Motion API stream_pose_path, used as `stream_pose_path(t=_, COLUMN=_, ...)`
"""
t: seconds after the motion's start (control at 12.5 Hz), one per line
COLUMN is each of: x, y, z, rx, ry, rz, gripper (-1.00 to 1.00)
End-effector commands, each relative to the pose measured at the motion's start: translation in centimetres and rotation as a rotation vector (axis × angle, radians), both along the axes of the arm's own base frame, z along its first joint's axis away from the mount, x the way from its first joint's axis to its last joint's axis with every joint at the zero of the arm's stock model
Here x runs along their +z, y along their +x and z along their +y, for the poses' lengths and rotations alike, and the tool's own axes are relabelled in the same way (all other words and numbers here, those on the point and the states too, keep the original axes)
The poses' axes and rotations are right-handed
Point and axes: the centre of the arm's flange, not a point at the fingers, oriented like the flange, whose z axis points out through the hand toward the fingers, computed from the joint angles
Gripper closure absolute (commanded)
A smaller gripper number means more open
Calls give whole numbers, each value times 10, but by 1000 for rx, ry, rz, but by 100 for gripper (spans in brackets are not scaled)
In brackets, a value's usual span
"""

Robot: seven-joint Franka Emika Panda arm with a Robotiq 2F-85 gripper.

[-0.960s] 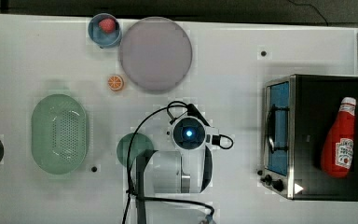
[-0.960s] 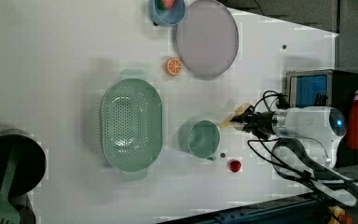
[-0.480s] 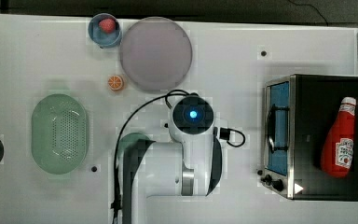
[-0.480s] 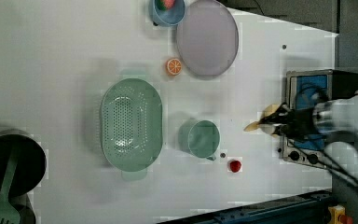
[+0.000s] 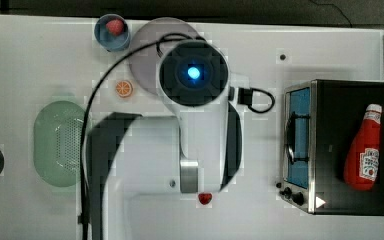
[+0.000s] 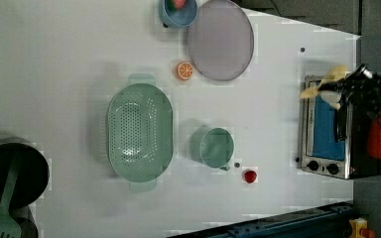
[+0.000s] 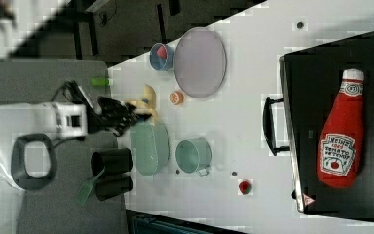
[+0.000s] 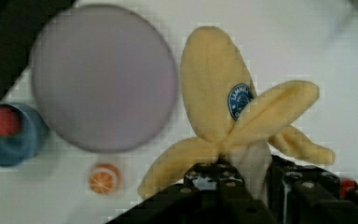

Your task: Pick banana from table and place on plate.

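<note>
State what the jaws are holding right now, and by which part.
The gripper is shut on the banana, gripping its pale inner stalk at the base where the peel flaps spread out, clear of the plate.

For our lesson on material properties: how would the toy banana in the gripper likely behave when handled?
The banana looks plush, so probably soft and light. Its peel flaps splay outward, suggesting floppy parts. Held in the gripper it keeps its shape, so it is unlikely to be fragile or roll.

Ketchup bottle (image 5: 364, 148) atop toaster oven (image 5: 330, 145) — lying flat
</note>
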Motion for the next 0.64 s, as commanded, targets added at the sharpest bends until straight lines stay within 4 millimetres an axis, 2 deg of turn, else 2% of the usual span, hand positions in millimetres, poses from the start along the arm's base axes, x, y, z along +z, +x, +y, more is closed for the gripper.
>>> stream_pose_path(t=0.08, x=-61, y=27, z=24, rx=32, ry=-1, rz=114, gripper=53)
stream_pose_path(t=0.24, x=-82, y=62, z=32, rx=41, ry=7, rz=101, gripper=53)
stream_pose_path(t=0.48, x=-127, y=112, z=42, rx=49, ry=20, rz=66, gripper=53)
stream_pose_path(t=0.64, x=-158, y=138, z=48, rx=54, ry=29, rz=20, gripper=53)
